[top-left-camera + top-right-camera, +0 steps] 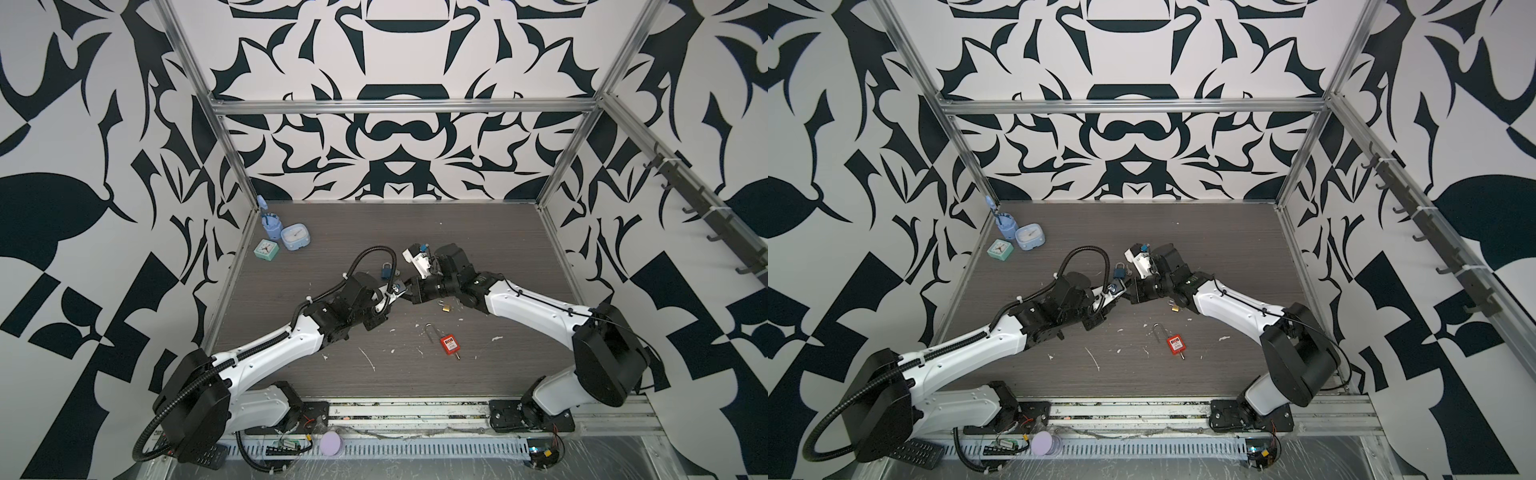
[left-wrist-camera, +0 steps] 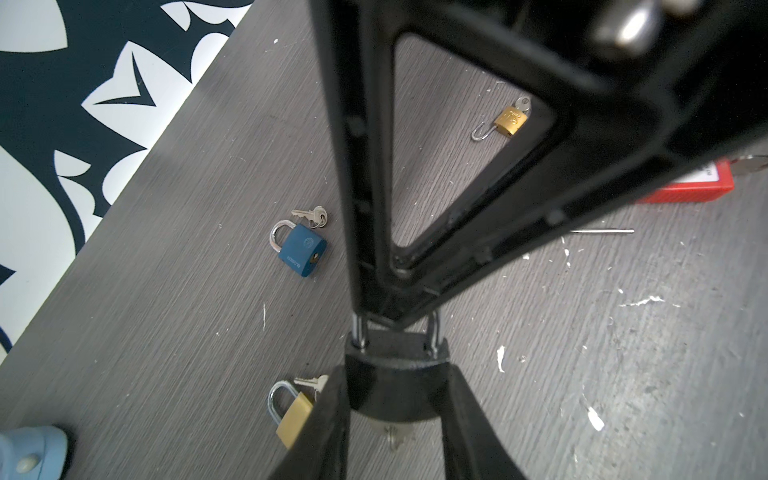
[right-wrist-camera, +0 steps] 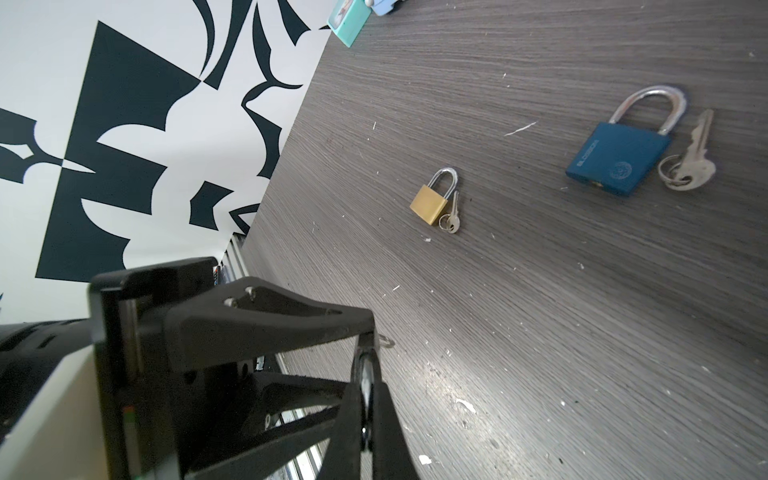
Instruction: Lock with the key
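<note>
Locking is under way: the left jaws pinch the black padlock (image 2: 395, 374) by its body above the counter (image 1: 498, 249) middle, with the blue padlock (image 1: 386, 271) at its 11 o'clock. The right jaws, pressed together, nip the shackle (image 2: 432, 332). Next, probably: seat the shackle, then turn the key (image 2: 394, 436).

A robotics lab test cell: an aluminium profile frame (image 1: 399, 106) and black-and-white patterned wall panels (image 1: 83, 124) enclose a grey tabletop (image 1: 457, 232); left arm (image 1: 266, 353) and right arm (image 1: 536, 307) are bolted to a rail (image 1: 407, 409) along the bottom edge, beside an exposed circuit board (image 1: 286, 444).
</note>
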`<state>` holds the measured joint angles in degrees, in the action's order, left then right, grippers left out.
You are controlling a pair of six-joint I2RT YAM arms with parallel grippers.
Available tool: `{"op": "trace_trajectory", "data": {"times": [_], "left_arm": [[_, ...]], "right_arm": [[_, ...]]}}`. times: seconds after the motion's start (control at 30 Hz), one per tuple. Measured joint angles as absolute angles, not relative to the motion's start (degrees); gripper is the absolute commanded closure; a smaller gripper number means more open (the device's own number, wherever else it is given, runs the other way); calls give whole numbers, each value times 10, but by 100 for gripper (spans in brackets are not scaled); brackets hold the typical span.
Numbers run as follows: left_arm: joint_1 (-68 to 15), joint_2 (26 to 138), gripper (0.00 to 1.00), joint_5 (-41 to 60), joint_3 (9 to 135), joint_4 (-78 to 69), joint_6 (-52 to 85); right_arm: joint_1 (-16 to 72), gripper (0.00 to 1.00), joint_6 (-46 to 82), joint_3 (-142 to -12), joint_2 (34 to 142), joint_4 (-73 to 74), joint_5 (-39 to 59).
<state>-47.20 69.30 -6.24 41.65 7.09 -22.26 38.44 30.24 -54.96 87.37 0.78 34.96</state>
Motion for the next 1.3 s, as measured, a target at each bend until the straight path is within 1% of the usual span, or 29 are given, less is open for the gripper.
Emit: {"op": "trace_trajectory", "data": {"times": [0.3,0.83,1.1,1.3], "left_arm": [[-466,695,100,-79,418,71,-216],[-445,706,100,-77,418,66,-196],[-427,717,100,-60,418,64,-185],[-425,717,100,-58,416,57,-189]], "right_arm": [[383,100,317,-543,897,58,352],[390,100,333,-541,935,121,345],[396,100,341,-541,950,144,331],[396,100,336,-548,948,134,322]]}}
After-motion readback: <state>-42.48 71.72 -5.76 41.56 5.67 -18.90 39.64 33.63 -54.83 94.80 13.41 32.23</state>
